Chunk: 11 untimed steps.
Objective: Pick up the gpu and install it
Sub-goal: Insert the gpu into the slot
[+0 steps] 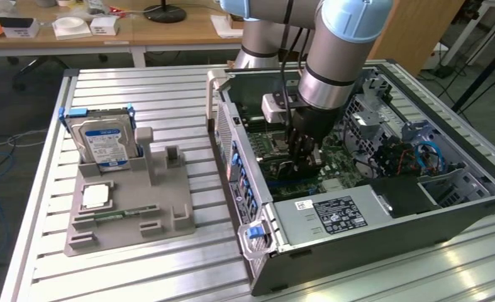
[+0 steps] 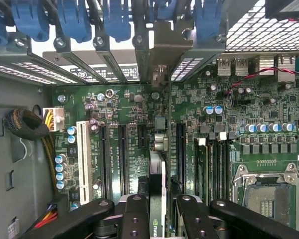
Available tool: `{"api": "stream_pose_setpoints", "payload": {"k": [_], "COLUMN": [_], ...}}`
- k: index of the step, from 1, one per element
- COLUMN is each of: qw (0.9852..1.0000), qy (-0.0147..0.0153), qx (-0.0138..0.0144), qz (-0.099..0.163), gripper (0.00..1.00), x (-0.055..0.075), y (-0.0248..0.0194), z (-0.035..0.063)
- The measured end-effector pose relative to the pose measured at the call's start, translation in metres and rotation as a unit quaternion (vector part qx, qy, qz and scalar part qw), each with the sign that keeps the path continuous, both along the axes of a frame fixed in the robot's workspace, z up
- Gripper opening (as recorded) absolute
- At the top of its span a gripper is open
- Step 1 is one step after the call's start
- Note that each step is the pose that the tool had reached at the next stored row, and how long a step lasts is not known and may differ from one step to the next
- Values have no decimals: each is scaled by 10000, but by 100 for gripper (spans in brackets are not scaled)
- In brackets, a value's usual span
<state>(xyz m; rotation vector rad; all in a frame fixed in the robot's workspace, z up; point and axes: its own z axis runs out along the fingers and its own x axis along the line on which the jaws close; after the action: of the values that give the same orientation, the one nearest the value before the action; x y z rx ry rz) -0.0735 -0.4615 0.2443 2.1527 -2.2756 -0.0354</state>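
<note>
The gripper (image 2: 157, 209) sits nearest, its 2 fingers (image 2: 134, 219) pinching the gpu (image 2: 157, 191) edge-on above the motherboard (image 2: 124, 129). The card hangs over the expansion slots (image 2: 123, 152), its bracket end toward the rear slot covers (image 2: 89, 64). Done well, I judge, the card stays upright, lined with 1 slot, and presses straight down.

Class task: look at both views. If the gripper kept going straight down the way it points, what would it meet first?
Probably the green motherboard inside the open computer case. The gripper is shut on the thin black-faced gpu card, held edge-on over the long black expansion slots; the gap is unclear.
</note>
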Motion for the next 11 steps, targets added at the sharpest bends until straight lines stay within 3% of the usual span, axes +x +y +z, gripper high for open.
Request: {"api": "stream_pose_setpoints", "payload": {"k": [11], "qw": [10000], "qy": [0], "qx": [7], "qz": [1], "gripper": [26], "x": [14], "y": [0], "z": [-6]}}
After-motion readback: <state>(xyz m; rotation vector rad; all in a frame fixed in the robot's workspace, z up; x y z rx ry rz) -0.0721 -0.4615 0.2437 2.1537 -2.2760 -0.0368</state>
